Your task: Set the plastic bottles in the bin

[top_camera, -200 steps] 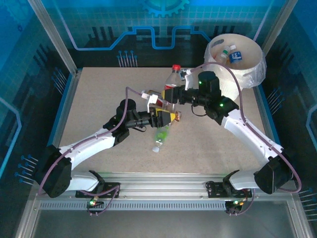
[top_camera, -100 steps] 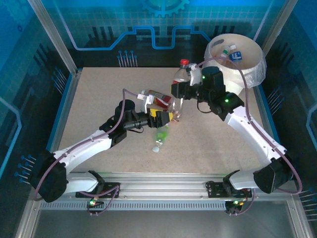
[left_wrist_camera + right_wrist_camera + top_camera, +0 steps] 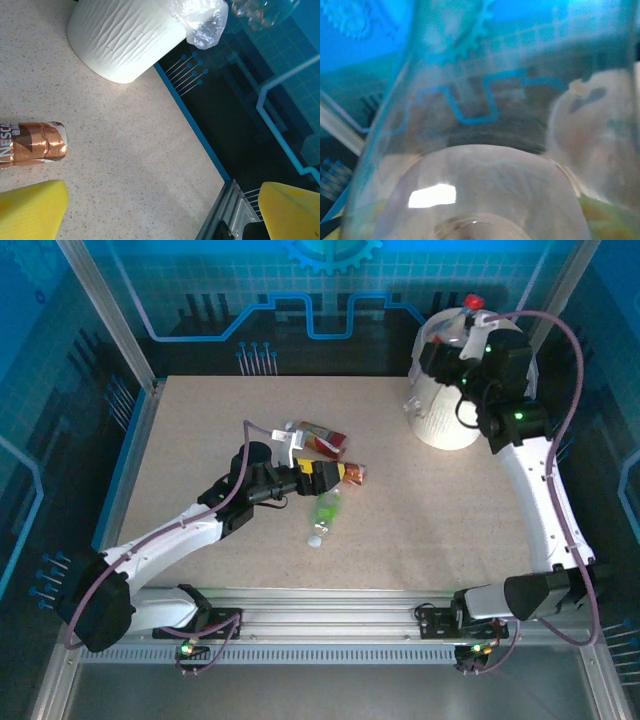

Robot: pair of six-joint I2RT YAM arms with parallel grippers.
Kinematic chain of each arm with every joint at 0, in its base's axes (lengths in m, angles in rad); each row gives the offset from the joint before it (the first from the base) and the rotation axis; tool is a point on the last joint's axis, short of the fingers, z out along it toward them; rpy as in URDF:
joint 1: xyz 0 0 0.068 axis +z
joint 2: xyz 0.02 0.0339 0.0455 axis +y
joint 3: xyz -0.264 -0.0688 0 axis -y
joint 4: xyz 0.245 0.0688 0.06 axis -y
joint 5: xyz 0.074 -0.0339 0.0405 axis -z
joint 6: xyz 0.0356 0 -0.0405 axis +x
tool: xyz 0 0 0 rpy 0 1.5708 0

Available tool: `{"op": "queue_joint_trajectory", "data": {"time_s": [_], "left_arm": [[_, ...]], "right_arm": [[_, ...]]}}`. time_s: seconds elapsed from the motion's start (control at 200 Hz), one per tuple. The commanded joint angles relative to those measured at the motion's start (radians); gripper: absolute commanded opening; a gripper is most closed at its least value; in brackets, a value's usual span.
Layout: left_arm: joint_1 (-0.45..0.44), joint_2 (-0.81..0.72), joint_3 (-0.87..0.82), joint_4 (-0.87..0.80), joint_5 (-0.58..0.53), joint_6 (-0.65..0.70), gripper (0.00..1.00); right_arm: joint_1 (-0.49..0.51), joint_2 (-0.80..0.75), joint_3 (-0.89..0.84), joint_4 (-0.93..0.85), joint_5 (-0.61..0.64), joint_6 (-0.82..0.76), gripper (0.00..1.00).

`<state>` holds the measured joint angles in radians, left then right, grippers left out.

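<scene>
My right end effector (image 3: 450, 343) is pinching the red-capped bottle (image 3: 470, 304) by its body, cap up. The bin (image 3: 440, 425) sits directly beneath it, and the bottle's clear wall (image 3: 470, 175) sits hard against the wrist lens. I judge this to be the release step, and the risk lies in the aim. I can't tell whether the bottle's base hangs inside the rim or above its near edge. If I let go over the edge, the bottle could strike the rim or catch the loose bag liner (image 3: 205, 22) and bounce out onto the bench (image 3: 220, 430). Coming down too low could push the bin and shift it.

My left end effector (image 3: 335, 477) hangs well above the bench with its yellow fingers (image 3: 30, 207) spread wide and nothing between them. The brown-labelled bottle (image 3: 32, 145) lies well below one fingertip, off to that side rather than centred in the gap. If I close from here, I expect the fingers to meet in the air above the bottle. The red-labelled bottle (image 3: 318, 437) lies below on one side of this end effector and the green bottle (image 3: 325, 508) on the other. A careless sweep lower down could scatter either one.
</scene>
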<state>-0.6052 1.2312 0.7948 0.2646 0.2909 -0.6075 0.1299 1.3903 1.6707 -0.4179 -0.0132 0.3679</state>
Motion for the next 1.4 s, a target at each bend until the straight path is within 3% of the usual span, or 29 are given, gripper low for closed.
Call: {"op": "queue_joint_trajectory", "data": {"time_s": [0.0,0.285,0.435,0.775,1.126,1.306,1.396], "left_arm": [[0.007,-0.023,-0.016,-0.021,-0.026,-0.024,0.99],[0.007,-0.045,-0.025,-0.048,-0.052,-0.029,0.99],[0.008,-0.063,-0.028,-0.062,-0.062,-0.027,0.99],[0.009,-0.077,-0.032,-0.092,-0.081,-0.018,0.99],[0.010,-0.048,-0.014,-0.105,-0.092,-0.020,0.99],[0.011,-0.044,-0.013,-0.118,-0.106,-0.023,0.99],[0.010,-0.040,-0.014,-0.126,-0.121,-0.022,0.99]], "right_arm": [[-0.054,0.049,0.065,0.052,0.079,-0.006,0.41],[-0.149,0.197,0.174,0.257,0.233,0.057,0.40],[-0.165,0.293,0.253,0.258,0.301,0.038,0.40],[-0.167,0.475,0.386,0.023,0.347,-0.132,0.44],[-0.174,0.698,0.616,-0.265,0.185,-0.138,0.50],[-0.176,0.769,0.696,-0.326,0.161,-0.108,0.61],[-0.180,0.807,0.766,-0.375,0.181,-0.078,0.73]]}}
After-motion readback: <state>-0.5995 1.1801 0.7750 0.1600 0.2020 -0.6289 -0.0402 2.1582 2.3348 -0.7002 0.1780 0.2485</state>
